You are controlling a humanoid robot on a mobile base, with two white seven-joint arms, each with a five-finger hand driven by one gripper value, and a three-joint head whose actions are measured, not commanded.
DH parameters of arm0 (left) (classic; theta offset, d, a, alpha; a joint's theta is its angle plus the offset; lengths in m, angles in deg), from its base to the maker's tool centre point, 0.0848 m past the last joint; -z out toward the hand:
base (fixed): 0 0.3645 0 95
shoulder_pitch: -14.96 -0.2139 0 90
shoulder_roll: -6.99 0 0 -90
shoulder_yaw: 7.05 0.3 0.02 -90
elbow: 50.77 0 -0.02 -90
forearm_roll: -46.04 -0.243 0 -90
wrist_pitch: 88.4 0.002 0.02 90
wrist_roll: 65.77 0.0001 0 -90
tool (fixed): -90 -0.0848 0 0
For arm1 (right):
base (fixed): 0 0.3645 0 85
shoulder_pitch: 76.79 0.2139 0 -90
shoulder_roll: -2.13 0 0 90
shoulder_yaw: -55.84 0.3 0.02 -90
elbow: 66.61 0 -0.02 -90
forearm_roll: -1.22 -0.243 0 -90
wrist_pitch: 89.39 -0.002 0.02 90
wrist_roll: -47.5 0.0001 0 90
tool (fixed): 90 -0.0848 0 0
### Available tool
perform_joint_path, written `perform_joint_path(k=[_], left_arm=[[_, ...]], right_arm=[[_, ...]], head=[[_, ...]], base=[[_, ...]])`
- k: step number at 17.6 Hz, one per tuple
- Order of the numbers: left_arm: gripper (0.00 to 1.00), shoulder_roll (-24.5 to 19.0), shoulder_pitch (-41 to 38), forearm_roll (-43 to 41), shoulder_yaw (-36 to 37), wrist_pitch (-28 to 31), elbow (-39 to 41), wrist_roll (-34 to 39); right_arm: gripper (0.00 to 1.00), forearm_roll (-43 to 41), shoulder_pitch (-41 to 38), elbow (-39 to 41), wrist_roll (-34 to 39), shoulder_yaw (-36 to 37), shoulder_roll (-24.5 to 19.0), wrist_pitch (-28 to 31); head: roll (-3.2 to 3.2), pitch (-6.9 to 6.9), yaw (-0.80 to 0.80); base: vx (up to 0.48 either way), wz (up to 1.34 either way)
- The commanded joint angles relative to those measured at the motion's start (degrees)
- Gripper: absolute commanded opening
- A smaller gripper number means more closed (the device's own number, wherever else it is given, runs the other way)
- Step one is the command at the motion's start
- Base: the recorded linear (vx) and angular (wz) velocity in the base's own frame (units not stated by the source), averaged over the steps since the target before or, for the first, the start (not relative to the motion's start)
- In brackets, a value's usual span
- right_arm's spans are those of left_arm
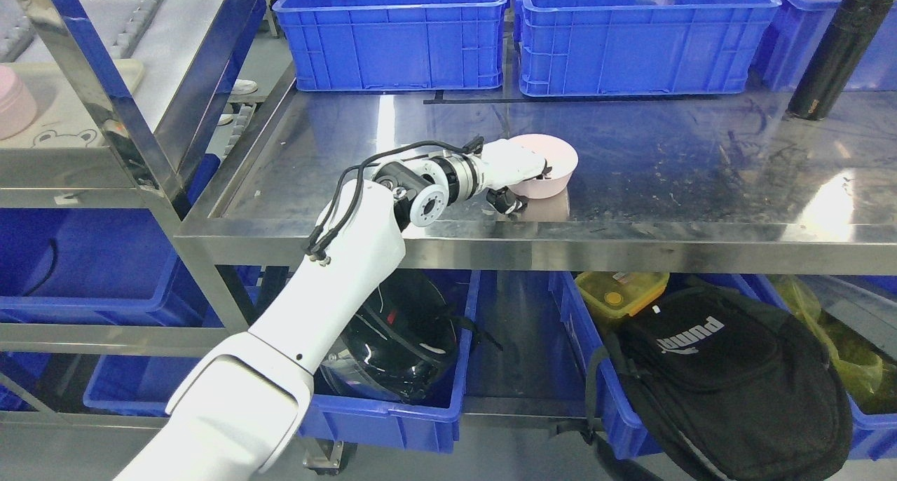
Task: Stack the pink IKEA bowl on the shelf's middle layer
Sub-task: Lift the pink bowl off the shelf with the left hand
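Pink bowl [543,165]: set upright on the steel shelf [701,158] nearer its front edge, gripped at its left rim by the left hand [515,176], reached in from the left.

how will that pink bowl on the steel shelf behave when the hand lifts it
The shallow pink plastic-looking bowl is probably stiff and light. Its smooth rim may slip in the left hand. On the shiny steel shelf, it likely slides rather than tips.
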State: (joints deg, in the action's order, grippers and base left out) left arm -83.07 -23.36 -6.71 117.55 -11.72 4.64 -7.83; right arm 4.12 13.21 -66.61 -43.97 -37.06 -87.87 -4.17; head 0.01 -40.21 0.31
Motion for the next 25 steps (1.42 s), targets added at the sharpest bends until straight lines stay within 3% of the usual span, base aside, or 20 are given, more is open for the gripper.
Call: perform_joint_path(k=[1,5,9,12,16,19,25], left_arm=[[0.00,-0.9,-0.1,1.2,-7.6,-0.9,4.4,1.6],[0.01,-0.9,-0.3,3.0,-8.8,-1.2,8.9,1.6],[0.01,-0.9,-2.4,4.1,-12.3,-5.1,15.8,0.9],[0.01,-0.9,-10.9,9.8,-16.5,-14.0,24.5,-1.6],[0.01,-0.9,-20.8,10.7,-23.2,-24.4,32.9,-2.9],[0.02,-0.9,-23.5,11.1,-25.9,-29.3,35.2,-2.9],[0.02,-0.9,-30.4,11.1,-25.5,-31.7,35.8,-3.1]], right_arm=[[1.00,0.0,-1.2,1.0,0.0,0.0,1.0,0.0],[1.00,0.0,-1.2,1.0,0.0,0.0,1.0,0.0],[1.00,0.0,-1.2,1.0,0.0,0.0,1.0,0.0],[1.00,0.0,-1.2,1.0,0.0,0.0,1.0,0.0],[1.00,0.0,-1.2,1.0,0.0,0.0,1.0,0.0],[1.00,0.0,-1.2,1.0,0.0,0.0,1.0,0.0],[1.00,0.0,-1.2,1.0,0.0,0.0,1.0,0.0]], head=[[0.00,0.00,0.00],[0.00,0.00,0.00],[0.00,0.00,0.00],[0.00,0.00,0.00],[0.00,0.00,0.00],[0.00,0.00,0.00],[0.00,0.00,0.00]], base=[[0.000,0.00],[0.000,0.00],[0.000,0.00],[0.000,0.00],[0.000,0.00],[0.000,0.00],[0.018,0.12]])
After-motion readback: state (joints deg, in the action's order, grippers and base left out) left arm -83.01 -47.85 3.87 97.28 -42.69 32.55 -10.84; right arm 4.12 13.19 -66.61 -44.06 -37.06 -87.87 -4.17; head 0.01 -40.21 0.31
